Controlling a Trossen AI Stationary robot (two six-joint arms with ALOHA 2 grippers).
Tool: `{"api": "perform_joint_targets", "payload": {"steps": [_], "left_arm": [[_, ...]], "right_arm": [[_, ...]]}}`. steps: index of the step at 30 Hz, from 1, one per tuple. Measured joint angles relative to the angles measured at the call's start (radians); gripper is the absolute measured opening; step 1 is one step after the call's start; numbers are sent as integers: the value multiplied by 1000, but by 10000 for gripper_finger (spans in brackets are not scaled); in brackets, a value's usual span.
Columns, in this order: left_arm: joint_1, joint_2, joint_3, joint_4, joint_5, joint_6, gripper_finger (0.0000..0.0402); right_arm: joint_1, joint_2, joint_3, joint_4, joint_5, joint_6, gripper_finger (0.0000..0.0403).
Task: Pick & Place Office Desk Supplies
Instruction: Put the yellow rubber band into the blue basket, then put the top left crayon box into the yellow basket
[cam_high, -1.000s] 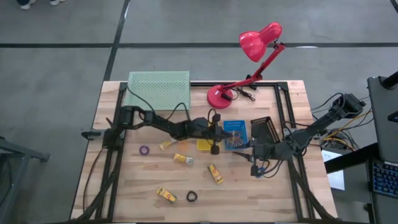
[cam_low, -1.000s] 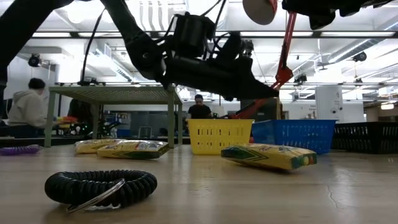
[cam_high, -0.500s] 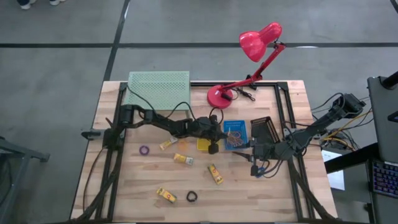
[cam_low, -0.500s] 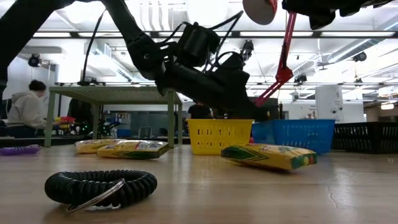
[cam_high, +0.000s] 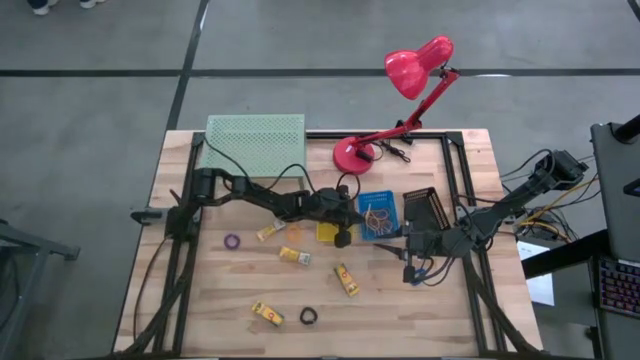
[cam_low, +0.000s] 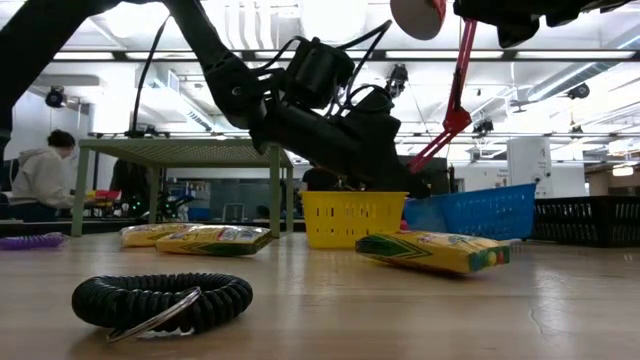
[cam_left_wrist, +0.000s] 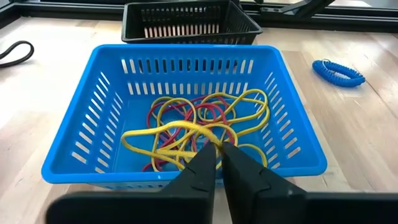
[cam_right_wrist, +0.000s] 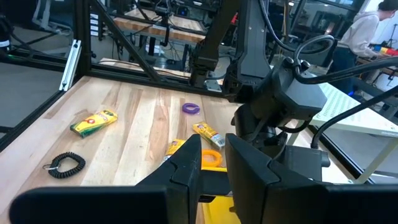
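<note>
Left claw at the blue basket

The left claw (cam_left_wrist: 219, 151), fingers narrowly parted, pinches a yellow rubber band (cam_left_wrist: 163, 132) over the blue basket (cam_left_wrist: 87, 134), which holds tangled rubber bands (cam_left_wrist: 205, 112). The right claw (cam_right_wrist: 212, 152), narrowly parted and empty, waits high by the near right corner of the blue basket.

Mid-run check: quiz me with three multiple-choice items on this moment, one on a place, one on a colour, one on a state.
1. The left gripper is at:
A. the blue basket
B. the green shelf
C. the lamp base

2. The coiled ring left of the yellow packets is:
A. black
B. blue
C. purple

3. The blue basket sits:
A. flat
B. tipped up on one side
C. upside down

Answers: 1 A, its fingers reach over the rubber bands inside it. 2 C, the high view shows purple. 3 B, the low view shows its rim slanted.
</note>
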Motion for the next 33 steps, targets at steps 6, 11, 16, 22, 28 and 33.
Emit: {"api": "perform_joint_targets", "payload": {"steps": [6, 11, 16, 22, 28, 33], "left_arm": [[0, 0, 0, 7, 19, 0, 65], [-1, 0, 0, 16, 45, 2, 98], [-1, -1, -1, 17, 48, 4, 132], [-1, -16, -1, 14, 48, 0, 164], [-1, -73, -1, -59, 48, -8, 177], [5, -103, -1, -108, 47, -33, 179]], "right_arm": [[0, 0, 0, 0, 0, 0, 68], [0, 0, 0, 0, 0, 0, 68], [0, 0, 0, 0, 0, 0, 68], [0, 0, 0, 0, 0, 0, 68], [0, 0, 0, 0, 0, 0, 68], [0, 0, 0, 0, 0, 0, 68]]}}
